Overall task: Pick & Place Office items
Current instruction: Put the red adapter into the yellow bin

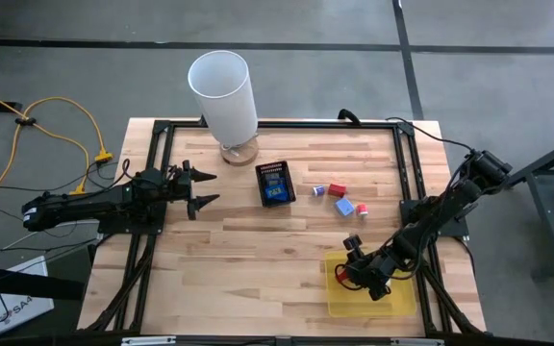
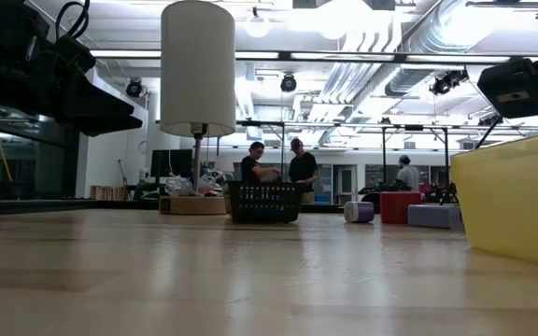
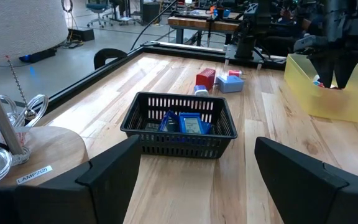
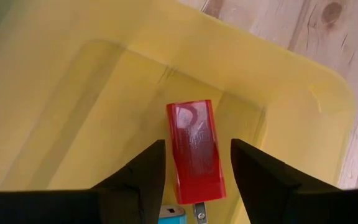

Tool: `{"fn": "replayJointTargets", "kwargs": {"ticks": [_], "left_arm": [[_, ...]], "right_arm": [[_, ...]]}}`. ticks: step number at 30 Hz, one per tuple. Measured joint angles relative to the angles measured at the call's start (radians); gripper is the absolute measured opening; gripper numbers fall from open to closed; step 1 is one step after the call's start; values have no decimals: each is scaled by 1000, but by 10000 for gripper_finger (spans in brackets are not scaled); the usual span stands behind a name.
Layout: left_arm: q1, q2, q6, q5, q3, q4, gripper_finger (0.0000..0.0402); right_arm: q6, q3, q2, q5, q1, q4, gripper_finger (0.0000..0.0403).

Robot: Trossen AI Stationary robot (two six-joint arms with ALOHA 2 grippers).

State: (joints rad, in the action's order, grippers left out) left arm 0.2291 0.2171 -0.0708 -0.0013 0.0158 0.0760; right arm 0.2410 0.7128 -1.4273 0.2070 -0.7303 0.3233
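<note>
Right gripper over yellow tray, fingers parted around a red block.
Red block lies on the tray floor between the fingers, gaps showing both sides, a pale blue piece just beside it. Left gripper hangs wide open and empty, near the black mesh box with blue pieces in it. More blocks on the table: red, pale blue, purple.

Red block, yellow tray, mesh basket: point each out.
red block [image 4: 195, 152], right wrist view, its top face.
yellow tray [image 4: 303, 106], right wrist view, its rim corner.
mesh basket [image 3: 166, 142], left wrist view, its near wall.
</note>
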Motion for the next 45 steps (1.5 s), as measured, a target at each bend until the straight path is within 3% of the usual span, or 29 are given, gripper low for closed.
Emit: {"fn": "replayJointTargets", "kwargs": {"ticks": [12,26,35,45], "left_arm": [[0,0,0,0,0,0,308],[0,0,0,0,0,0,308],[0,0,0,0,0,0,308],[0,0,0,0,0,0,308]], "right_arm": [[-32,16,31,-4,0,-14,167],[-89,58,163,4,0,-16,167],[-81,58,186,65,0,-16,167],[-30,58,186,119,119,-16,167]]}}
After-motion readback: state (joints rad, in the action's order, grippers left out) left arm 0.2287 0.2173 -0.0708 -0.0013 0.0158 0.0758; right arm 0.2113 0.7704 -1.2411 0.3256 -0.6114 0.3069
